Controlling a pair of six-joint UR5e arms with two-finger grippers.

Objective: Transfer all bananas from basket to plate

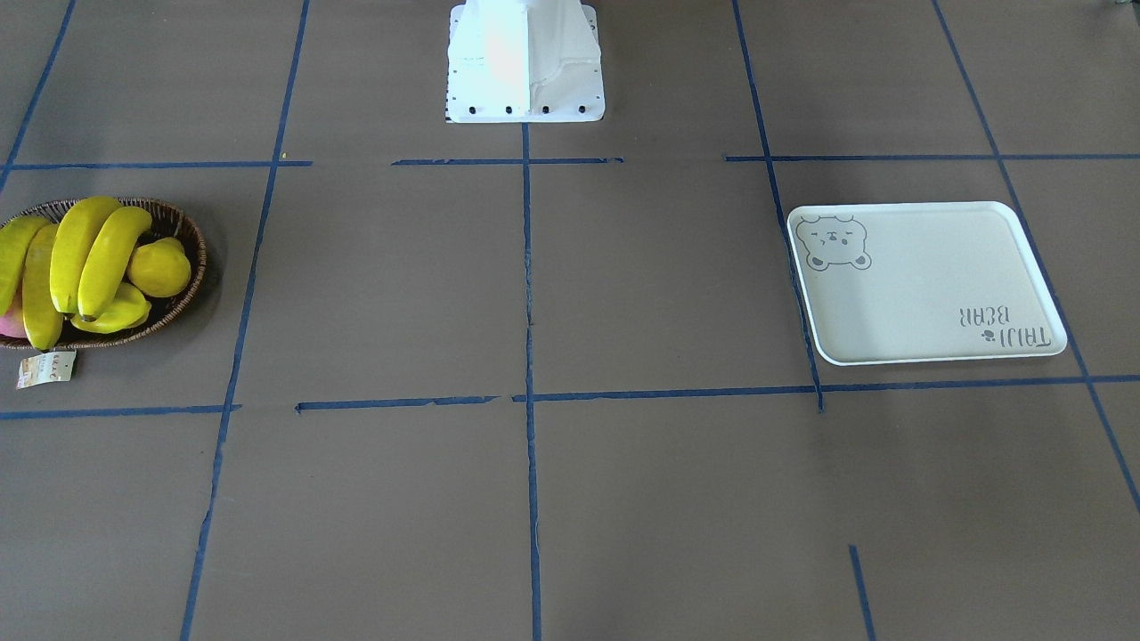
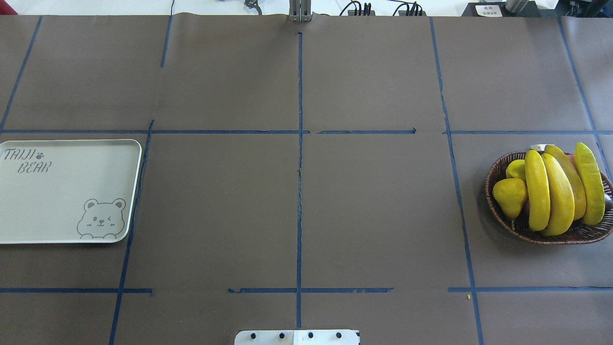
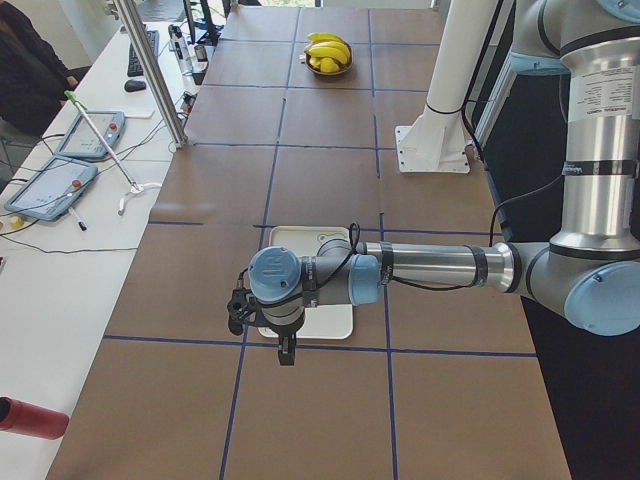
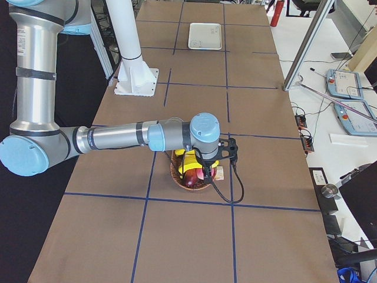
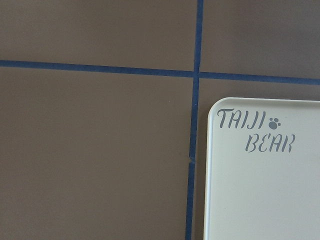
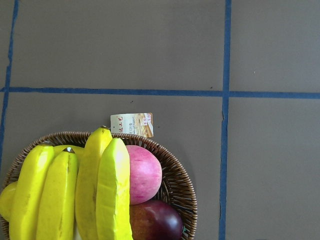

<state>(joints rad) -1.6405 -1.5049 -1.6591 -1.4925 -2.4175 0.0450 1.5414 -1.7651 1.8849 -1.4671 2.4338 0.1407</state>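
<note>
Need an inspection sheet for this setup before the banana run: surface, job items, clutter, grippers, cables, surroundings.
Surface: brown table cover marked with a blue tape grid.
Job's things: four bananas, all in the wicker basket; plate holds nothing.
Clutter: yellow pear-shaped fruit, pink apple and dark red fruit share the basket; paper tag lies on the table beside it.
Grippers: left gripper above the plate's edge, right gripper above the basket; open or shut cannot be told.
Cables: black wrist cable loops below the right wrist.
Surroundings: teach pendants on the side bench; a person sits there.
</note>
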